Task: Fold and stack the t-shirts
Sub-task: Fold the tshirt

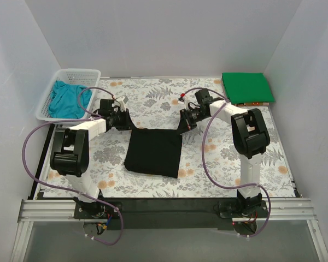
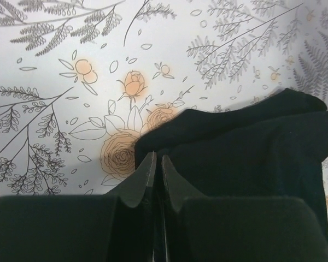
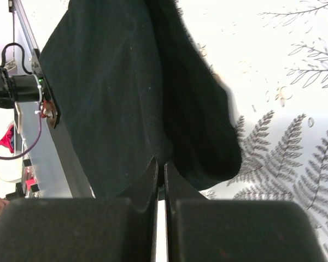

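At the left the white basket [image 1: 79, 71] holds the crumpled teal t-shirt [image 1: 68, 101], both arms reach low across the table [image 1: 153, 95], the left gripper [image 2: 154, 159] pinched shut on the far left corner of the black t-shirt [image 1: 153, 154] mid-table, the right gripper [image 3: 160, 164] clamped on its far right corner, the green t-shirt [image 1: 247, 87] folded far right.

The black t-shirt [image 1: 153, 154] lies folded in the middle. The green t-shirt [image 1: 247, 87] lies folded flat at far right. The teal t-shirt [image 1: 68, 99] is crumpled in the basket [image 1: 79, 72].
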You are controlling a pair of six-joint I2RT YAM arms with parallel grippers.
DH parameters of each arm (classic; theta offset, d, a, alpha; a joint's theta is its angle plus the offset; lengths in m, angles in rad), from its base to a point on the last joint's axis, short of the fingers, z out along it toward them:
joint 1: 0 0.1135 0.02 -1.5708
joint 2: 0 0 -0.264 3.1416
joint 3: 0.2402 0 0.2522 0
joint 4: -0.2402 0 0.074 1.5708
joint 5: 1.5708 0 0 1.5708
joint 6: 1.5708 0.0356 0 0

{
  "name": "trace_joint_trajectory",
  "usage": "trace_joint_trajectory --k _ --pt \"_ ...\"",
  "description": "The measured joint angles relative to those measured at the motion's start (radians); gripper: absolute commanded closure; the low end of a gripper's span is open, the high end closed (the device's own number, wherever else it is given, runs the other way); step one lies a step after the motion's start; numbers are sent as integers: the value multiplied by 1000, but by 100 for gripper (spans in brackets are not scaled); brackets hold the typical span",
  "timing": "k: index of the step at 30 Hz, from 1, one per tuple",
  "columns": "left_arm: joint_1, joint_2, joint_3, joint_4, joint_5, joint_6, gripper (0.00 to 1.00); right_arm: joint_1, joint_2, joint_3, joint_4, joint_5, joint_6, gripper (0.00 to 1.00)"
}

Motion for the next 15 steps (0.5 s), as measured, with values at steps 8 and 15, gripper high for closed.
trace_joint_trajectory --k 8,15 --pt "-1 -146 -2 43 27 1 100 -2 -119 -85 -21 -9 -7 99" --pt "-2 -87 -1 92 57 0 100 -20 -130 -132 -20 -1 -32 99"
